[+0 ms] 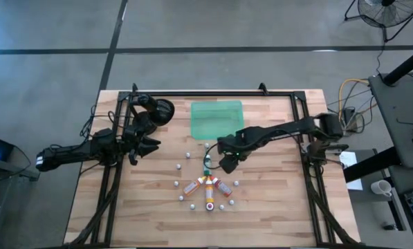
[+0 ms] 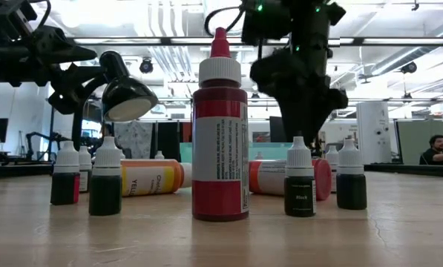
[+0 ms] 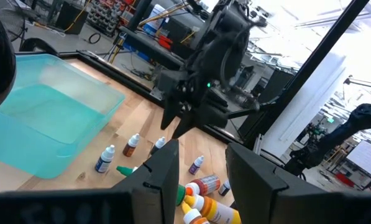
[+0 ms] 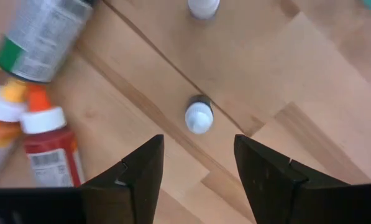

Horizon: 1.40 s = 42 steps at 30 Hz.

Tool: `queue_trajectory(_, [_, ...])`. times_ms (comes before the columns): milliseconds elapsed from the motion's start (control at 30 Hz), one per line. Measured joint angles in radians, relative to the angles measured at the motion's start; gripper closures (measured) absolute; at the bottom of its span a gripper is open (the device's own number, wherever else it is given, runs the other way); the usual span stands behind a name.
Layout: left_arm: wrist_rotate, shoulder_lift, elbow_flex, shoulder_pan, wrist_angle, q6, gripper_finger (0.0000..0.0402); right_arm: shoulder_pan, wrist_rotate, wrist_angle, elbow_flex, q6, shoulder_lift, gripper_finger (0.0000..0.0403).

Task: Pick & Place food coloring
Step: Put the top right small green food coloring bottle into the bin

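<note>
Wooden table [image 1: 275, 207]: slim green food coloring [image 1: 207, 164] lying; right gripper [image 4: 196, 171] wide, empty above.

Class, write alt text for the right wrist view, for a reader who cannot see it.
The right gripper, open and empty, hangs above a small white-capped bottle standing upright on the wooden table. To one side lie a red bottle, a green bottle and an orange one, with another small cap farther off.
</note>
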<state>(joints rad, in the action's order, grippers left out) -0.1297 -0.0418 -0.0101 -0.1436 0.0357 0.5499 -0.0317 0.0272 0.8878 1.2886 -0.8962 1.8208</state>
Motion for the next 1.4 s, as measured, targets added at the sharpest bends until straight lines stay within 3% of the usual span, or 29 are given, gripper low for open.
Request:
queue_trajectory(633, [0.0, 0.0, 0.0, 0.001, 0.0, 0.0, 0.0296, -0.009, -0.048, -0.007, 0.012, -0.038, 0.042, 0.0218])
queue_trajectory(1067, [0.0, 0.0, 0.0, 0.0, 0.0, 0.0, 0.0296, -0.009, -0.053, -0.035, 0.011, -0.065, 0.047, 0.025])
queue_trajectory(1400, [0.0, 0.0, 0.0, 0.0, 0.0, 0.0, 0.0296, -0.01, -0.057, -0.031, 0.007, -0.062, 0.062, 0.0253])
